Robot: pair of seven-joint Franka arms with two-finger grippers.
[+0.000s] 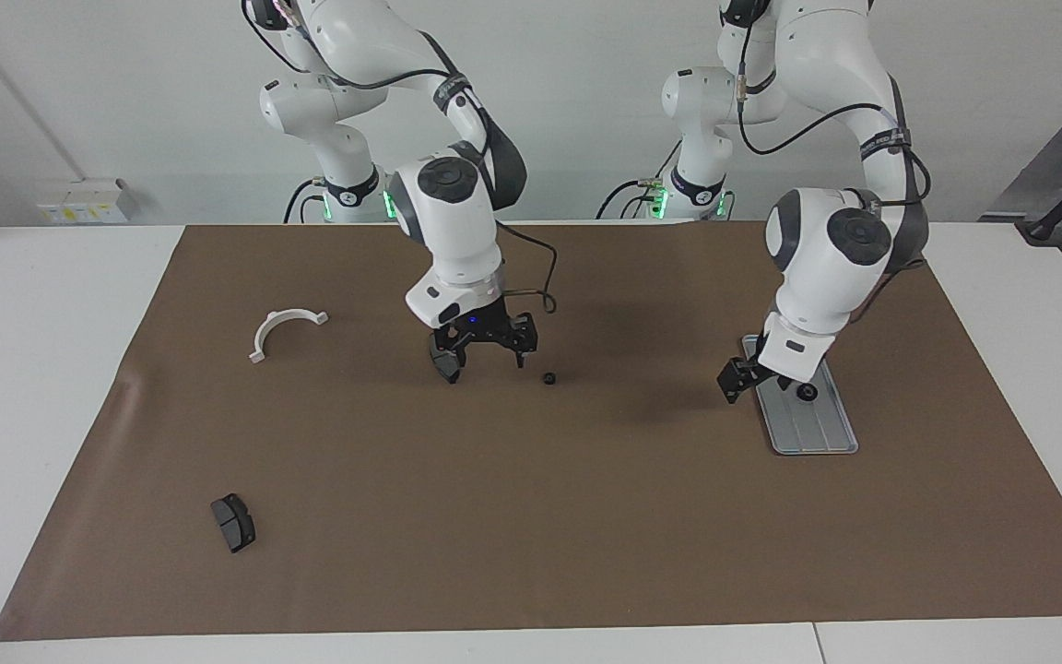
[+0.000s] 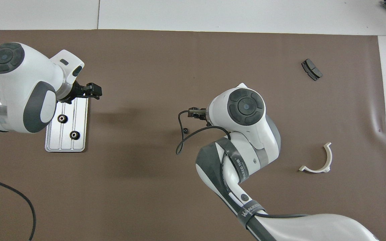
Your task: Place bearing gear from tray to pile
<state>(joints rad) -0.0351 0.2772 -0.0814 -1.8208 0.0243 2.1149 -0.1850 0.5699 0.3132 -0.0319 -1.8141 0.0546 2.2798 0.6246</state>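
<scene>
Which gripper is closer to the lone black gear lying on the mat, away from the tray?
Right. The right gripper hangs over the mat just beside the gear, toward the right arm's end. The left gripper is off at the tray.

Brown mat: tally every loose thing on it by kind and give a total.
Black gears: 3 (two in the tray)
Dark grey pads: 2
White curved bracket: 1
Metal tray: 1
Total: 7
</scene>
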